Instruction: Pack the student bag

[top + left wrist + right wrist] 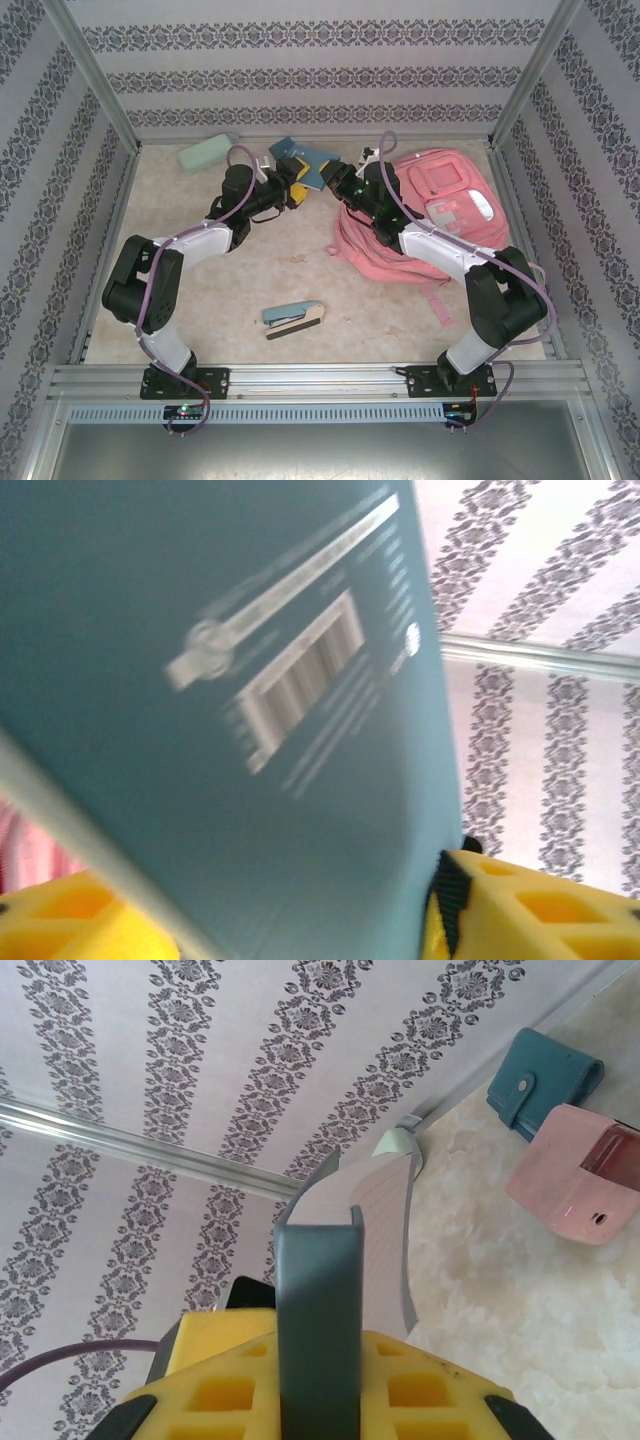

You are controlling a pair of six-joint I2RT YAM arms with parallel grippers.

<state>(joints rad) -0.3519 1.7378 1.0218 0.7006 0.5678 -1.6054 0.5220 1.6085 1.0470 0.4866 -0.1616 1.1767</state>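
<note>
Pink and bulky, the backpack (455,205) lies flat at the right rear of the table (250,280), front pockets up, with its straps trailing toward the near edge. The right arm reaches across its left side.

Just left of the bag, the right gripper (335,185) is clenched on a teal book (318,168). In the right wrist view its yellow fingers (430,1395) pinch the book's edge, and the book stands upright with its pale pages showing.

The left gripper (288,190) faces it from the other side of the book. In the left wrist view the blurred back cover with its barcode lies right in front of the camera, above the yellow fingers (530,905). These jaws are not pressing on the cover but still loose beside it.

Beyond the book, on the marbled tabletop, sit a teal wallet (545,1080) with a snap and, near it, a small pink box (580,1185). A pale green case (205,153) lies at the left rear by the wall. A teal and tan stapler (292,318) rests well apart, toward the near edge between the two arm bases.
</note>
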